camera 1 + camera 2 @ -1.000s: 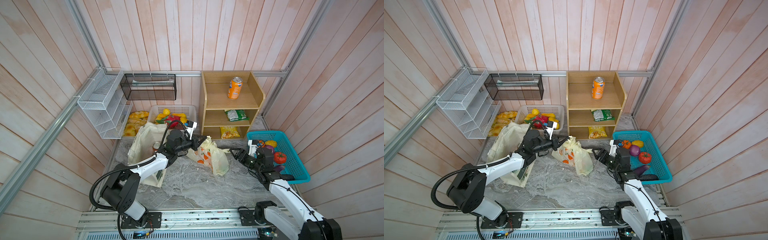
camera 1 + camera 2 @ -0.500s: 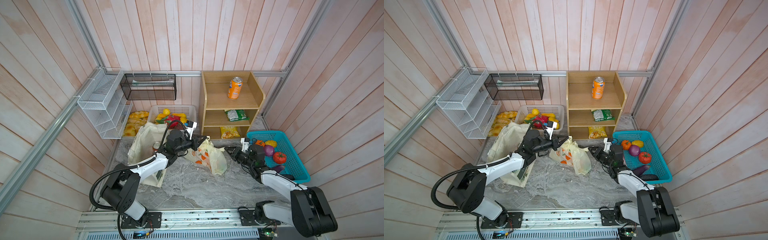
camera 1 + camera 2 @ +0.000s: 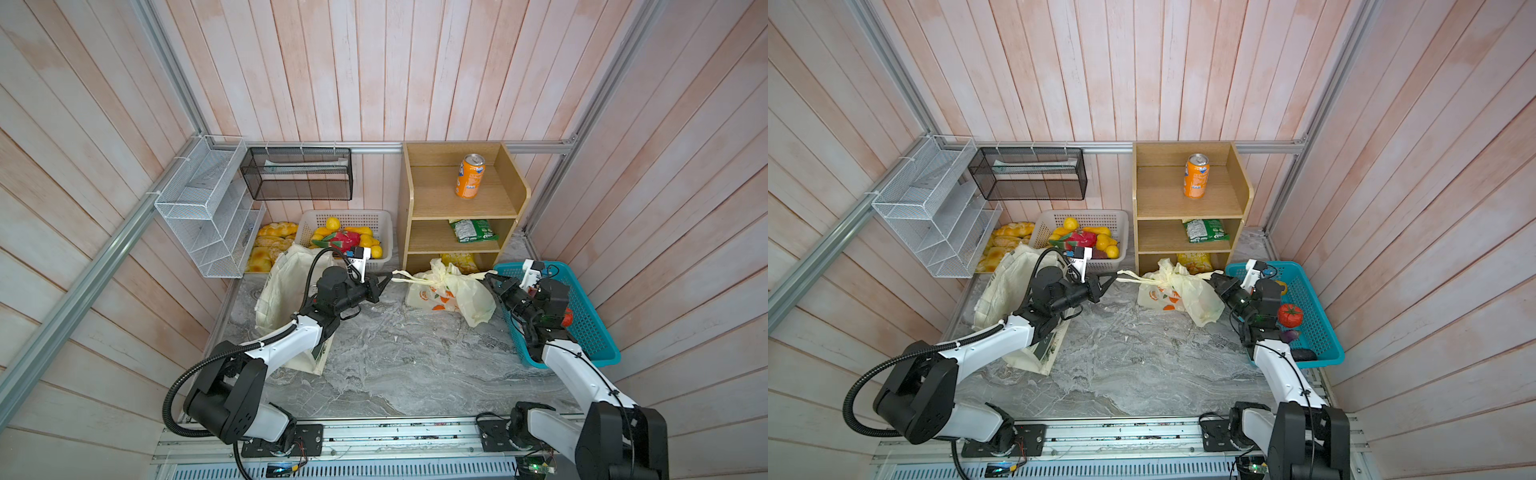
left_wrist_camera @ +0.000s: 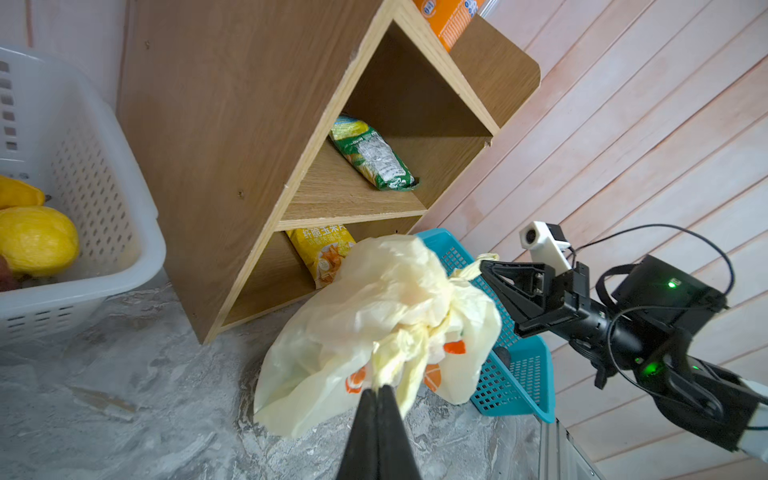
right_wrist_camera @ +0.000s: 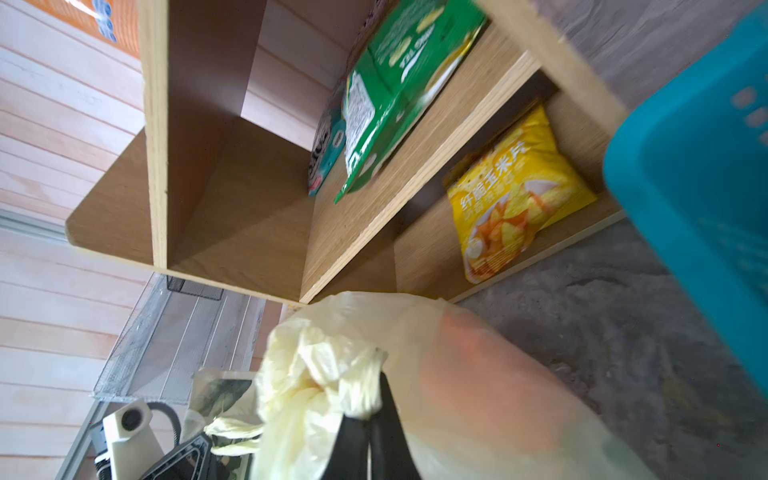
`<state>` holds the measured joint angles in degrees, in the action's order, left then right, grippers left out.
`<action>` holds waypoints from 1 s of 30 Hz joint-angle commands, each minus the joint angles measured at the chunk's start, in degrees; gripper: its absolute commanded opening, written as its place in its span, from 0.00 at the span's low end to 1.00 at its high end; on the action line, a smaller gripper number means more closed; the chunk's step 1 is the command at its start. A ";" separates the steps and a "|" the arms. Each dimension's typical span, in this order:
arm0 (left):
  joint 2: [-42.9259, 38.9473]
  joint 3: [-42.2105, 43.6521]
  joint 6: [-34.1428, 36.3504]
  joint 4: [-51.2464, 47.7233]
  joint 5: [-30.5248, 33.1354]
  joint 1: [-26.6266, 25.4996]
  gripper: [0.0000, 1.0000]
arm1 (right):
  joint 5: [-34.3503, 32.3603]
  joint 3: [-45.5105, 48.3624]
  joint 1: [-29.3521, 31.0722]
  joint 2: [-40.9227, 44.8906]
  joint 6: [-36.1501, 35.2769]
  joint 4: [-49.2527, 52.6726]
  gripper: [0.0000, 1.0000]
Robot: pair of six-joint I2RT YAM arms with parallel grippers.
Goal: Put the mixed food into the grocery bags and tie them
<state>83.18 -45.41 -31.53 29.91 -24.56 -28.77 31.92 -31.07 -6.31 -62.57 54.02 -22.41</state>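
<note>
Two twisted handle strips [image 3: 405, 274] of the pale-yellow plastic bag [image 3: 455, 293] were drawn out to opposite sides, one in each pincer. The left pincer [image 3: 388, 281] was pressed together on the tip of one strip, and its wrist view showed the film bunched right at the closed tips [image 4: 376, 390]. The right pincer [image 3: 487, 277] was pinching the other strip, close against the bag's gathered top. The bag, printed with oranges, sat on the grey marbled surface [image 3: 395, 353] between the two pincers, just in front of the wooden shelf [image 3: 457, 203]. Something orange showed through the film in the right wrist view, too blurred to name. The cream canvas tote [image 3: 278, 291] lay behind the left pincer, partly under that arm, its contents hidden. The blue basket [image 3: 602, 328] stood behind the right pincer.
</note>
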 commanded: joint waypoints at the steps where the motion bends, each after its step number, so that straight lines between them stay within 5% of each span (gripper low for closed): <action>1: -2.03 1.61 -0.90 0.79 3.26 0.55 0.00 | 0.33 1.41 -3.11 1.79 -1.15 3.20 0.00; 17: -4.61 3.63 -1.69 -0.03 2.67 3.54 0.00 | 5.67 6.73 -14.11 4.65 0.26 2.51 0.00; 24: -1.39 -0.11 -2.21 1.19 -2.39 3.41 0.00 | 2.14 3.17 -6.58 8.74 -5.90 9.13 0.00; 30: 2.85 -5.92 -2.18 0.12 -5.40 1.44 0.00 | -5.47 -2.34 6.23 9.96 -14.25 15.69 0.00</action>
<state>84.20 -48.03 -33.69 29.23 -27.97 -26.50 32.64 -30.00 -4.01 -53.12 45.78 -10.87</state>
